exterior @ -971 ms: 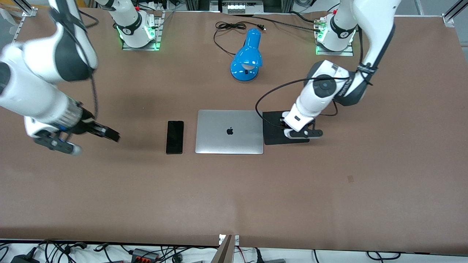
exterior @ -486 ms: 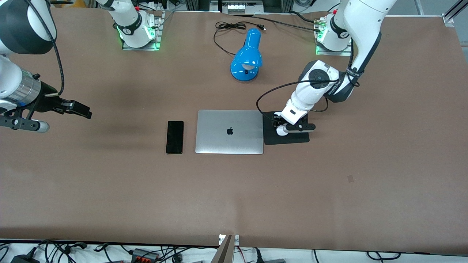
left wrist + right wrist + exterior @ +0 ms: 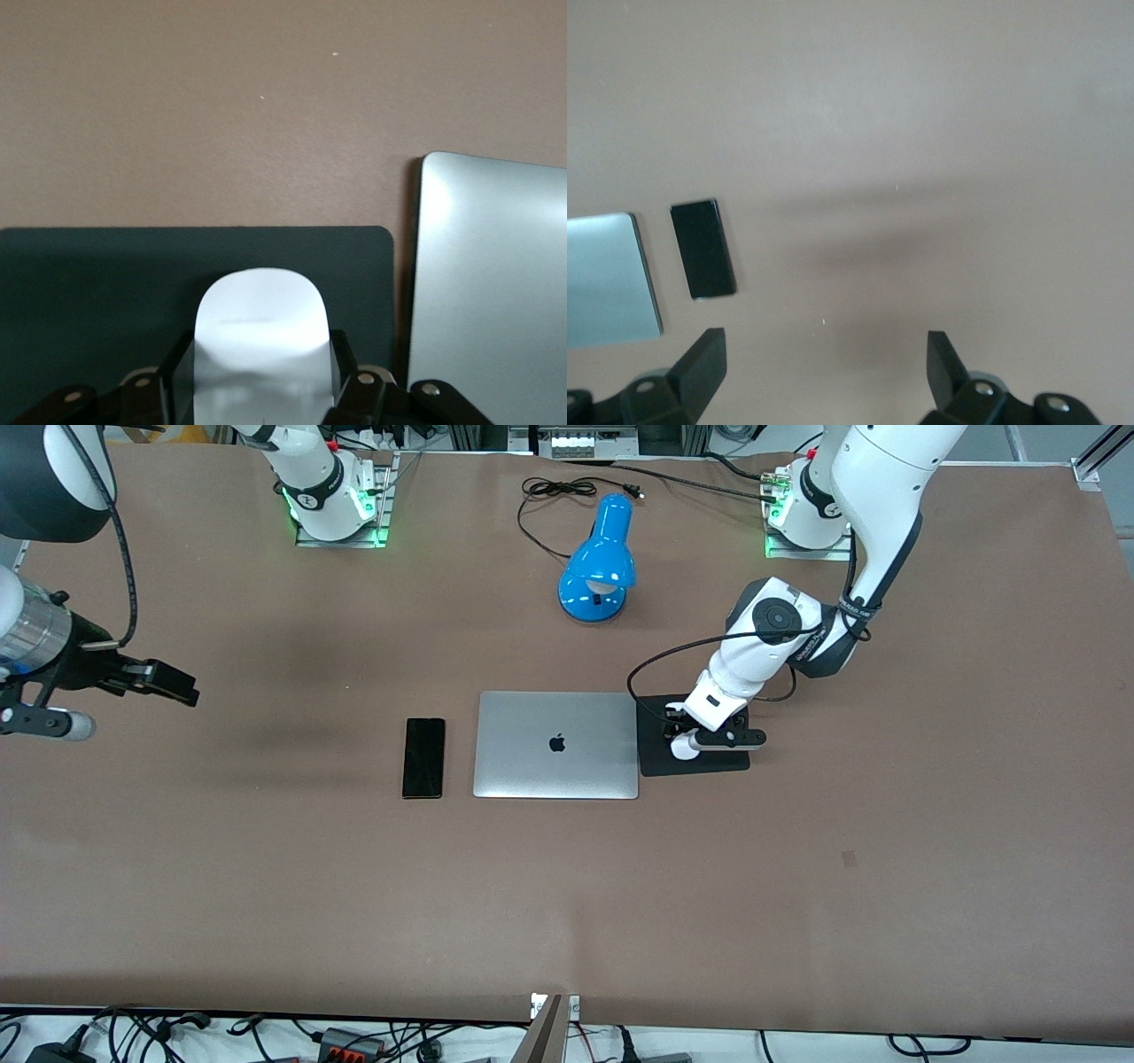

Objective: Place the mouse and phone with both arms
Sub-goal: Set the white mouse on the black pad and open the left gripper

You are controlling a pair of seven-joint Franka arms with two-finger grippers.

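Observation:
The white mouse [image 3: 680,749] sits on the black mat [image 3: 719,763] beside the laptop, between the fingers of my left gripper [image 3: 678,739]. In the left wrist view the mouse [image 3: 260,323] fills the gap of the left gripper [image 3: 260,382] and both fingers press its sides. The black phone [image 3: 423,757] lies flat on the table beside the laptop, toward the right arm's end; it also shows in the right wrist view [image 3: 702,249]. My right gripper [image 3: 175,685] is open and empty, raised over bare table well away from the phone, and shows in its wrist view [image 3: 824,356].
A closed silver laptop [image 3: 555,744] lies between phone and mat. A blue desk lamp [image 3: 599,562] with a coiled black cable [image 3: 554,489] lies nearer the robots' bases. The brown table [image 3: 567,903] stretches wide toward the camera.
My right arm has swung away from the phone toward its end of the table and risen. My left gripper has come down onto the mat with the mouse and shifted slightly.

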